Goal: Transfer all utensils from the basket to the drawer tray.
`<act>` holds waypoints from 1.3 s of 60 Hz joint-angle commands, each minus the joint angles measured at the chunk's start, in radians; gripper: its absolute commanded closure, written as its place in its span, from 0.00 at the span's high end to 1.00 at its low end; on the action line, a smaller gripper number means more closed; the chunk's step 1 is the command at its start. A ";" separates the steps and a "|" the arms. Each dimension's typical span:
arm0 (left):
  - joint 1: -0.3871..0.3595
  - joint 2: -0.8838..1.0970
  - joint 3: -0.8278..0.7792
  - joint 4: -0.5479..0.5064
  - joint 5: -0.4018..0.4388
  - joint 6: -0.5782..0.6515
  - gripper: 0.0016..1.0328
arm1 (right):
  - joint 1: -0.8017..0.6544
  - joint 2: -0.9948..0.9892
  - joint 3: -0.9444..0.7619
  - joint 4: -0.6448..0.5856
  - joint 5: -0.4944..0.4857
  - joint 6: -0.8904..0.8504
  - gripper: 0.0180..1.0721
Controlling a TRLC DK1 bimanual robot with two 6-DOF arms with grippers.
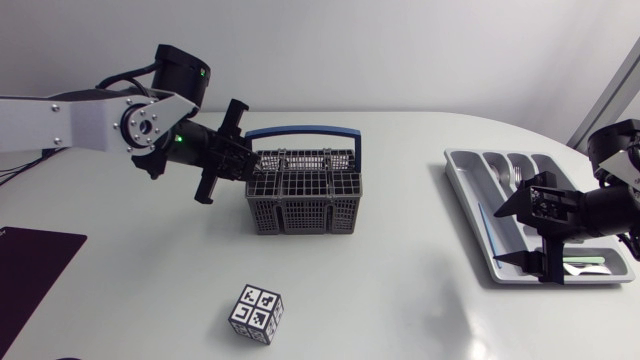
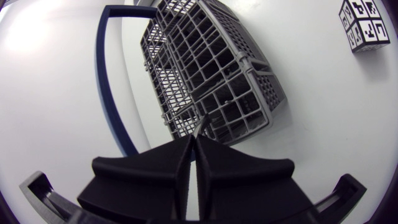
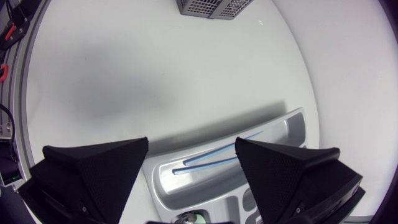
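The left gripper (image 2: 194,138) has its fingers pressed together just beside the utensil basket (image 2: 211,74). A thin grey tip (image 2: 202,124) at their ends is too small to name. If it is a utensil, so shallow a hold may let it slip. The head view shows spoons (image 1: 515,175) in the drawer tray (image 1: 470,190). The right wrist view, with the right gripper (image 3: 192,143) spread wide, shows blue utensils (image 3: 211,158) and part of a greenish one.

The basket (image 1: 303,200) is showing matt grey plastic mesh; right of it, the tray (image 1: 462,172) is gleaming smooth, silvery.
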 commanded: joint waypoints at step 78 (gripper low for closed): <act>-0.186 -0.217 0.363 -0.542 0.009 -1.006 0.03 | 0.295 -0.297 0.019 -0.064 -0.081 0.528 0.95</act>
